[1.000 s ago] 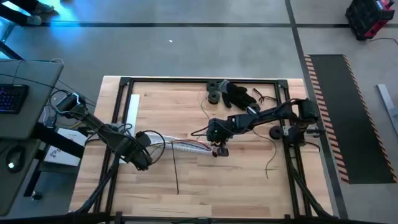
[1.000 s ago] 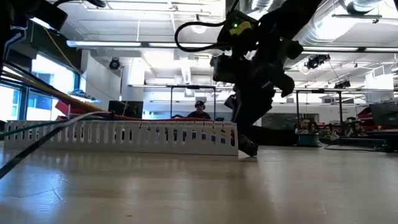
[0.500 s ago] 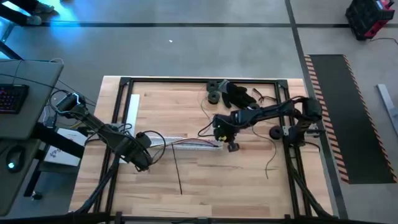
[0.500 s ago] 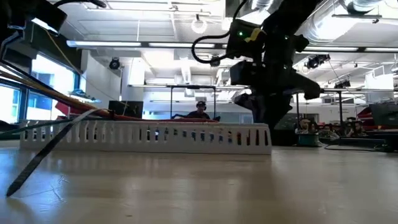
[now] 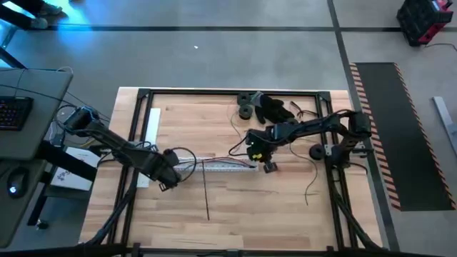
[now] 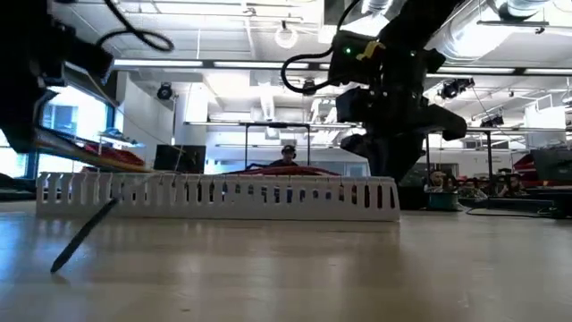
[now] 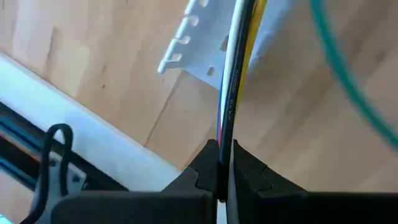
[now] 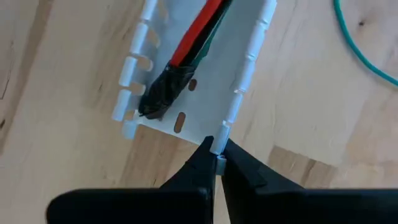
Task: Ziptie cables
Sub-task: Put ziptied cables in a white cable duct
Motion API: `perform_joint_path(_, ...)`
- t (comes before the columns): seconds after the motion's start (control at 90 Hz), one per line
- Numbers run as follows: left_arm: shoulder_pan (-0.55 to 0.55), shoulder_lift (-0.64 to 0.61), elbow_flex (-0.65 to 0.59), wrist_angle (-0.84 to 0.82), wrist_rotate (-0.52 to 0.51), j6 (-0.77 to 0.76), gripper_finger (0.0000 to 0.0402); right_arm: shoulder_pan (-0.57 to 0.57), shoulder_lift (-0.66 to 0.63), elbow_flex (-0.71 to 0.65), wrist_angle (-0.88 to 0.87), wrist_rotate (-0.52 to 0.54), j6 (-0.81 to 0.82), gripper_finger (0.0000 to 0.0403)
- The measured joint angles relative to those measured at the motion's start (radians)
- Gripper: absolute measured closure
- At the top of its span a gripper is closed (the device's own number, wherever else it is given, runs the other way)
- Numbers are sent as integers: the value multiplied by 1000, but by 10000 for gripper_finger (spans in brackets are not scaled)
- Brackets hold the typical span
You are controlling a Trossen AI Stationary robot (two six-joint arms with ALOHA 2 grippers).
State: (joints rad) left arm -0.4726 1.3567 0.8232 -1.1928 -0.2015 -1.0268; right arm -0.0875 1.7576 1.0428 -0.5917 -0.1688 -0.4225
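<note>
The cables [image 7: 231, 81], a thin bundle of black, red and yellow wires, run from my left gripper [image 7: 222, 155] into a long white perforated channel [image 5: 228, 166] on the table's middle. Their black-taped end [image 8: 163, 93] lies inside the channel at its right end. My left gripper [image 5: 171, 178] is shut on the bundle just left of the channel. My right gripper [image 5: 263, 163] is shut on the channel's right end. A thin black strip [image 5: 207, 196] lies near the channel, slanting up toward it in the low view [image 6: 85, 237]. My left gripper pinches the cable bundle [image 7: 225, 140] between its two fingers, a short way outside the channel's left end. The bundle runs straight out along the fingers, above the table, into the channel. My right gripper pinches the right end of one of the channel's side walls [image 8: 219, 144] between its two fingers. The channel lies flat on the table.
A black lumpy heap with round parts [image 5: 268, 107] sits at the far edge. Another white strip [image 5: 151, 128] lies at the far left, a black round part [image 5: 315, 152] and loose thin wires [image 5: 310, 189] at the right. A green wire [image 8: 364, 56] curves near the channel.
My right gripper has moved toward the table's right edge, dragging the white channel along the table with it. My left gripper has followed toward the right, still shut on the cables. The black strip has shifted right with them.
</note>
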Motion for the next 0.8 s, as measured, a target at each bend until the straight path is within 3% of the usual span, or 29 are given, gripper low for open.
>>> perform_joint_path(0.222, 37, 0, -58, -8, 5, -8, 365, 0, 0, 0, 5, 3, 46, 403)
perform_joint_path(0.444, 73, -2, -49, 0, 128, -1, 277, 0, 0, 0, 13, -1, 45, 403)
perform_joint_path(0.6, 89, -2, 21, -146, 177, 21, 233, 0, -1, 0, 13, -7, 44, 403)
perform_joint_path(0.8, 115, -3, 151, -354, 213, 62, 227, 0, -1, 0, 13, -7, 32, 403)
